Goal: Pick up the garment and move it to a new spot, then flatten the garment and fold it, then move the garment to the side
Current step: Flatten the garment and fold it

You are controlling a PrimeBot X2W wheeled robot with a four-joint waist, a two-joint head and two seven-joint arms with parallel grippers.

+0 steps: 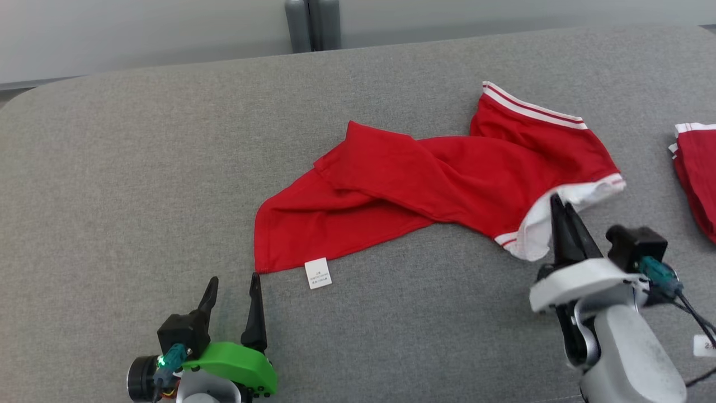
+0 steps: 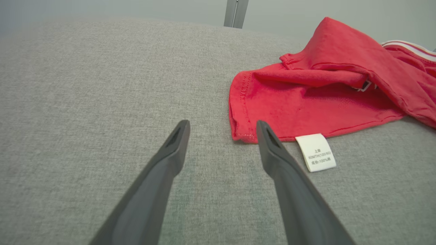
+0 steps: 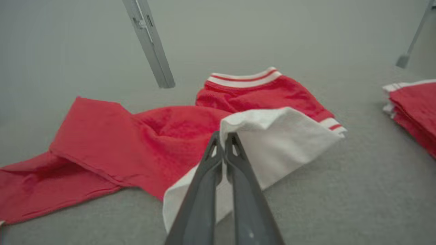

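A crumpled red cloth garment (image 1: 425, 179) with white, red-striped bands lies twisted across the middle of a broad grey fabric-covered table (image 1: 112, 184). Its plain hemmed end points toward the robot's left and its banded end toward the right. A small white printed label (image 1: 318, 273) hangs from the near hem and lies flat on the table.

The left gripper (image 1: 234, 278) sits just off the garment's near-left corner. Its jaws are spread wide with nothing between them. In the left wrist view, the left gripper (image 2: 223, 123) has one finger tip almost at the hem corner and the label (image 2: 316, 152) is just beyond it.

The right gripper (image 1: 560, 201) is at the garment's near-right end, where the white inner side is turned out. In the right wrist view, the right gripper (image 3: 224, 135) has its jaws pressed together on a raised fold of that white cloth.

Left of the garment, the table is bare grey cloth as far as its rounded far-left corner. There is also bare cloth along the near side of the garment. To the right of the garment, well apart from it, a folded red stack with white edging (image 1: 696, 173) lies at the edge of the head view. Beyond the garment, a grey upright post (image 1: 312, 25) stands behind the table's far edge.
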